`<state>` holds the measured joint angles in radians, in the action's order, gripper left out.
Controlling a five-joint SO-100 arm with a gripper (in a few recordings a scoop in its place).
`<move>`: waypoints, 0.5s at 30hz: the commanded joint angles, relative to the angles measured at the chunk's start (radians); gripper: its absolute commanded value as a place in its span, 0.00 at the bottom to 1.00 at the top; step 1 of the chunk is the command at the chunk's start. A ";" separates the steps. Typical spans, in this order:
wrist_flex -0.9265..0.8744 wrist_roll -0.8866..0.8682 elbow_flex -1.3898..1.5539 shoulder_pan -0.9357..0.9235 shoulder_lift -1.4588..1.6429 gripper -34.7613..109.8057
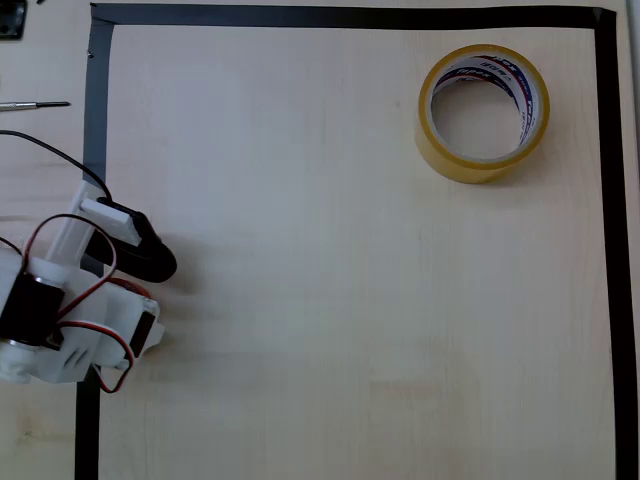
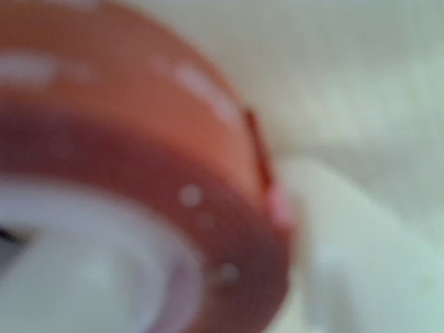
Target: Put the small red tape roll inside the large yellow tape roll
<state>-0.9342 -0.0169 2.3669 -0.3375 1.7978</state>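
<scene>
The large yellow tape roll [image 1: 483, 112] lies flat at the table's upper right in the overhead view, its white core printed with red and blue marks. At the left edge my gripper [image 1: 140, 240] points straight down, the black wrist camera above the white jaws. Far from the yellow roll, the arm's body covers the table beneath it. The wrist view is badly blurred. There the small red tape roll [image 2: 146, 152], with its whitish core, sits right against the lens. A pale shape to its right may be a finger. The jaws most likely grip the roll.
A black tape border [image 1: 606, 240] frames the pale wooden table [image 1: 340, 300] along the top, left and right. A thin tool [image 1: 35, 104] and a black cable [image 1: 50, 150] lie outside the border at the left.
</scene>
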 commanded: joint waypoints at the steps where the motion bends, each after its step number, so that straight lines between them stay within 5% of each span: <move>1: -0.006 -0.020 -0.025 0.008 0.021 0.24; 15: -0.202 -0.023 -0.255 0.077 0.334 0.24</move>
<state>-1.0953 -0.0169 2.2642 -0.2853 1.9972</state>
